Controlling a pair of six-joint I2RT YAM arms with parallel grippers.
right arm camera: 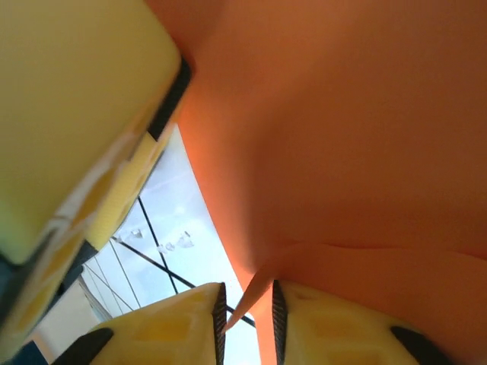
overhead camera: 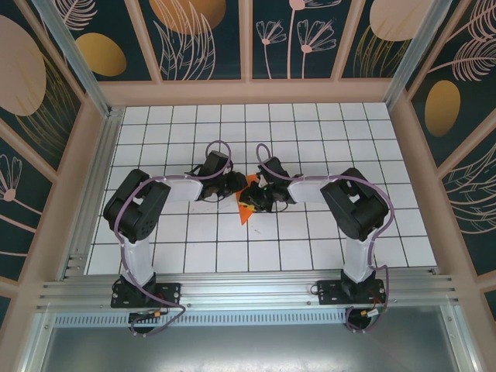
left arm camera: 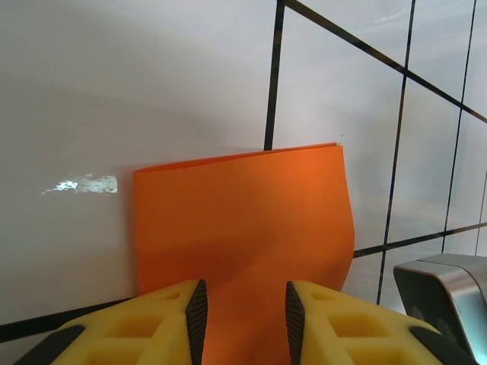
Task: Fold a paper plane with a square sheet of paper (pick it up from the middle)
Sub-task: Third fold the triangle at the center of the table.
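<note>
From the left, the left gripper (overhead camera: 232,186) reaches to the middle of the white tiled table (overhead camera: 325,240). In its wrist view we see its yellow fingers (left arm camera: 163,319) standing part open, black pads clear of each other, with the orange paper (left arm camera: 243,220) running down into the gap, so nothing there is clamped. The paper is a folded, layered sheet with a straight far edge and a right edge bowed slightly off the tiles, and it lies at the table's centre between the two arms. To the right, the right gripper (right arm camera: 247,300) meets it from the other side. Its pads sit a little apart around a thin flap of the sheet, with bright table showing beside the flap, so we judge it loose rather than pinched. We take this for a later fold, with a sharp point already made at the near end. The next move, we think, calls for one gripper to hold the layers down while the other takes a free corner and brings it to the centre line without dragging the sheet. Much is hard to read. From above, both wrists cover most of the paper. The right wrist view is so close that the sheet's outline is lost. A big yellow shape (right arm camera: 76,114) at its upper left is probably the other gripper's finger. A grey metal block (left arm camera: 445,293) at the lower right of the left wrist view is cut off.
</note>
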